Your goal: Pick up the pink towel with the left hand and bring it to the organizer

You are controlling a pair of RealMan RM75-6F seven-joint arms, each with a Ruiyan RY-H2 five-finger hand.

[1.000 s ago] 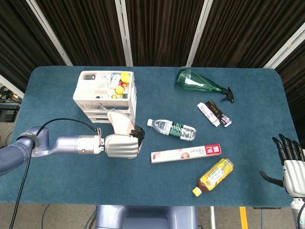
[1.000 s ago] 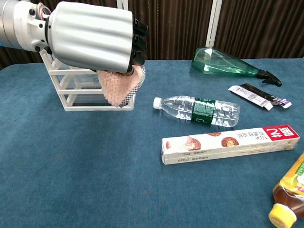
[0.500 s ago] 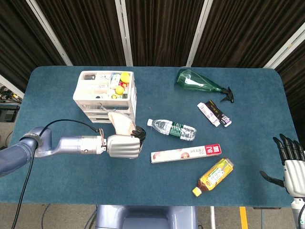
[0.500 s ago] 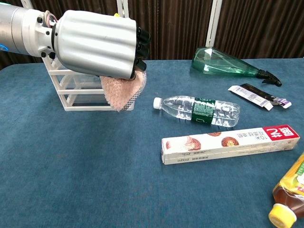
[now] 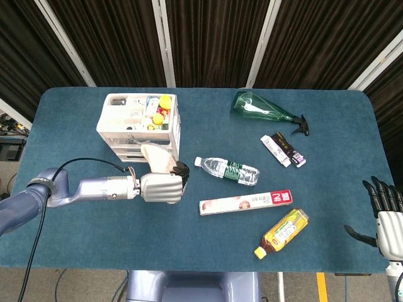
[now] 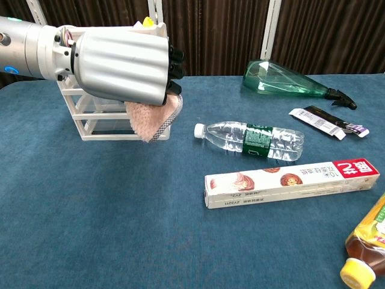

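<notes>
My left hand (image 5: pixel 162 187) (image 6: pixel 123 64) grips the pink towel (image 5: pixel 158 159) (image 6: pixel 153 120), which hangs from its curled fingers just in front of the white organizer (image 5: pixel 138 123) (image 6: pixel 82 118). The towel's lower edge dangles near the organizer's front right corner, above the table. The organizer is a small drawer unit with a top tray holding several small items. My right hand (image 5: pixel 385 212) rests at the table's far right edge, fingers spread and empty. The chest view does not show it.
A clear water bottle (image 5: pixel 227 170) (image 6: pixel 251 139) lies right of the towel. A long flat box (image 5: pixel 245 202) (image 6: pixel 293 182), a yellow drink bottle (image 5: pixel 284 233) (image 6: pixel 364 245), a green spray bottle (image 5: pixel 264 109) (image 6: pixel 292 81) and two small tubes (image 5: pixel 283 150) (image 6: pixel 328 122) lie further right.
My left hand has carried the towel a little further toward the organizer and slightly lower. The right hand has stayed put.
</notes>
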